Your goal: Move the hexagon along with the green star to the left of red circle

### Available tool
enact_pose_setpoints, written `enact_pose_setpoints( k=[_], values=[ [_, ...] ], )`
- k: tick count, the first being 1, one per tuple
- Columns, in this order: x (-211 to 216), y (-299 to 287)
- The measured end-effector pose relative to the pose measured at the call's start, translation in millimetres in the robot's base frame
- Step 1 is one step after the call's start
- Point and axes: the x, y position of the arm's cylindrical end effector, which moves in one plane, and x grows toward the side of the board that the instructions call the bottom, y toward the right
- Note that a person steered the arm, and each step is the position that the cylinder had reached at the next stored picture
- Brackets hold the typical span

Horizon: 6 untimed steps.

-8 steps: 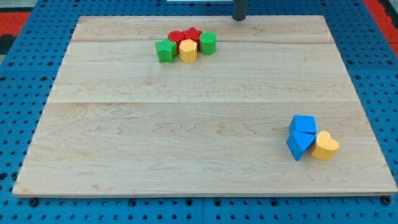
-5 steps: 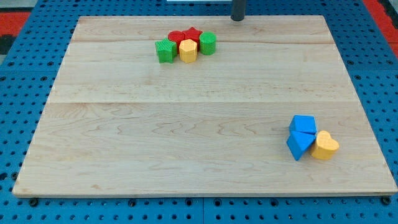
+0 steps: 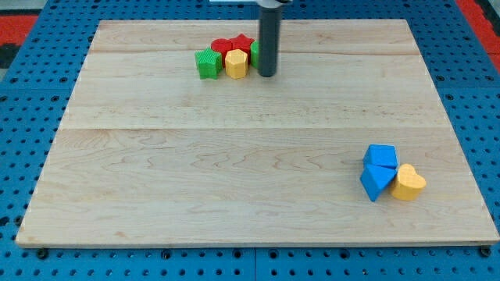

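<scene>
A cluster of blocks sits near the view's top centre-left of the wooden board [image 3: 234, 172]. The green star [image 3: 208, 63] is at its left, the yellow hexagon [image 3: 236, 63] right of it. The red circle [image 3: 223, 46] and a red star [image 3: 243, 43] lie just behind them. A green cylinder [image 3: 255, 52] at the cluster's right is mostly hidden behind my rod. My tip [image 3: 267, 75] rests on the board just right of the hexagon, in front of the green cylinder.
Two blue blocks [image 3: 380, 156] [image 3: 376, 182] and a yellow heart [image 3: 408, 183] sit together at the view's lower right. The board lies on a blue pegboard [image 3: 31, 94].
My rod has moved from the board's top edge down and to the left, to the right side of the cluster. The blocks have not visibly moved.
</scene>
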Motion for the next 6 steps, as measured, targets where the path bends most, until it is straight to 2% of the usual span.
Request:
enact_pose_setpoints(
  k=[3, 5, 6],
  values=[
    [-4, -79],
    [-19, -94],
    [17, -115]
  ],
)
